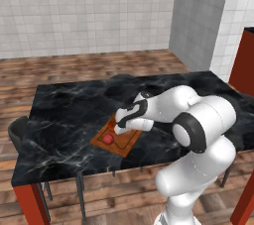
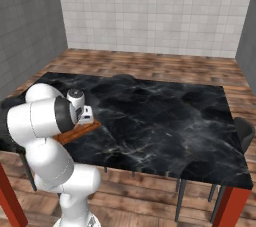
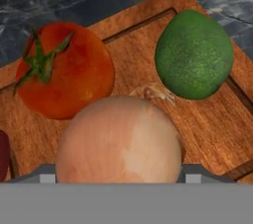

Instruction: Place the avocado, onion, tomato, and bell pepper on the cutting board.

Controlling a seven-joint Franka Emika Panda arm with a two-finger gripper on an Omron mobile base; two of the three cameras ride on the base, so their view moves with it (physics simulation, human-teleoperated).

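hovering low over the cutting board (image 3: 207,134), the pincer (image 3: 118,176) has the onion (image 3: 118,144) sitting right between its fingers, whose grey tips just show at either side of the pale ball. the fingers stand wide, about the width of the onion, but i cannot tell whether they press on it or have let go of it; nor can i tell whether the onion rests on the wood or hangs just above it.

beyond the onion, the tomato (image 3: 64,72) with its green stalk lies on the board to one side, and the avocado (image 3: 195,55) lies on the board to the other, close to the groove near the edge. both are apart from each other and look near the onion. a dark red sliver (image 3: 3,156) shows at the border of the hand view; it may be the bell pepper, but too little shows to be sure.

in the left base view the board (image 1: 124,144) lies on the dark marble surface (image 1: 64,120) with a red piece (image 1: 108,139) on it, under the hand.

judging by this, avocado and tomato are done, the onion is at or nearly at its place, and the bell pepper's state is uncertain.
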